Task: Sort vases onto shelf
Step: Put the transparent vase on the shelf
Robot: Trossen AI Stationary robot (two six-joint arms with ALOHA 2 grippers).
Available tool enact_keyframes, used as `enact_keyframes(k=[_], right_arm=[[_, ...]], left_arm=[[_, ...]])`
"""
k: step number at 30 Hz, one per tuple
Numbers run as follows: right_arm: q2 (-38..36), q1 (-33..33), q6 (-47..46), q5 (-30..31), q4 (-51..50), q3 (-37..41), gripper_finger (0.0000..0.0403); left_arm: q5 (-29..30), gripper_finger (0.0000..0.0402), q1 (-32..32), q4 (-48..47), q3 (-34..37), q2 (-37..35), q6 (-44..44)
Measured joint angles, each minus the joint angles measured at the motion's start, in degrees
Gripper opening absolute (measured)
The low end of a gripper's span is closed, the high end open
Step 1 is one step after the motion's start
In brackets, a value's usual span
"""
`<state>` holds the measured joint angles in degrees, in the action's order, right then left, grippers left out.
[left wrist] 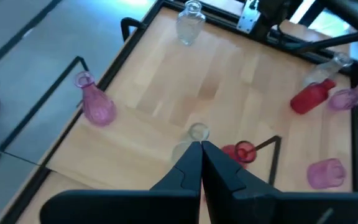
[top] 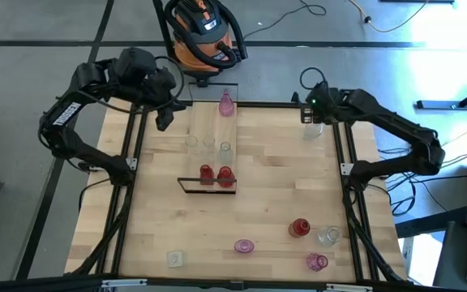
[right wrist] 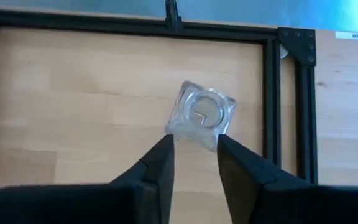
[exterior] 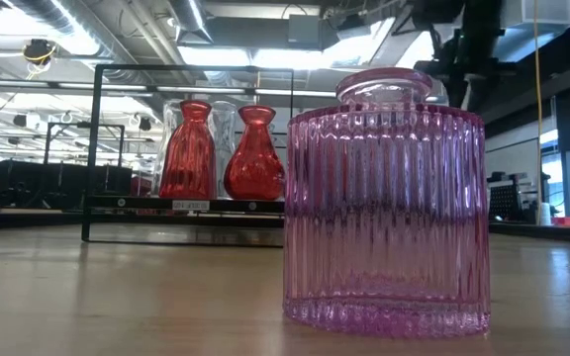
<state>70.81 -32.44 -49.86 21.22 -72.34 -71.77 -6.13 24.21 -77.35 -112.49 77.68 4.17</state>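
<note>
My right gripper (right wrist: pixel 194 146) is open over the table's far right corner (top: pixel 309 116), and a clear square vase (right wrist: pixel 201 115) stands upright just past its fingertips (top: pixel 313 130). My left gripper (left wrist: pixel 201 146) is shut and hangs above the far left part of the table (top: pixel 165 123), holding nothing. The shelf (top: pixel 209 183), with its thin black frame, stands mid-table. Two red vases (top: pixel 215 173) stand on it (exterior: pixel 221 150), with clear vases (top: pixel 209 147) behind them. A pink vase (top: pixel 227 104) stands at the far edge.
Near the front edge there are a clear vase (top: pixel 175 259), a pink vase (top: pixel 244 246), a red vase (top: pixel 300 228) standing upright, another clear one (top: pixel 328 236) and a pink one (top: pixel 317 262). The ribbed pink vase (exterior: pixel 384 208) fills the low view. A black rail (right wrist: pixel 272 99) frames the table.
</note>
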Motion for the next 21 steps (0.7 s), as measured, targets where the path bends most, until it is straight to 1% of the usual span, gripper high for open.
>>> enact_keyframes(k=[4,9,11,13,17,21], right_arm=[[0.92,-4.47,0.39,-1.92,0.84,0.0,0.0144],[3.05,-8.77,2.12,-3.5,0.66,0.0,0.0165],[4.13,-9.81,2.51,-3.72,0.62,0.0,0.0167],[5.56,-10.61,2.68,-3.76,0.69,0.0,0.0165],[8.74,-11.73,4.32,-3.82,0.53,-0.02,0.0155],[12.27,-12.08,5.19,-3.78,-0.21,-0.02,0.015]], left_arm=[[0.11,0.0,0.02,0.24,2.16,0.15,-1.66],[0.09,0.0,0.02,0.44,7.84,-0.23,-1.74],[-0.49,0.0,0.04,1.42,11.03,-0.93,-1.7],[-2.31,0.0,0.0,3.15,14.5,-1.64,-1.24],[-4.69,0.0,-0.06,8.7,20.5,-4.19,2.36],[-4.91,0.0,0.0,11.43,22.51,-7.16,6.11]])
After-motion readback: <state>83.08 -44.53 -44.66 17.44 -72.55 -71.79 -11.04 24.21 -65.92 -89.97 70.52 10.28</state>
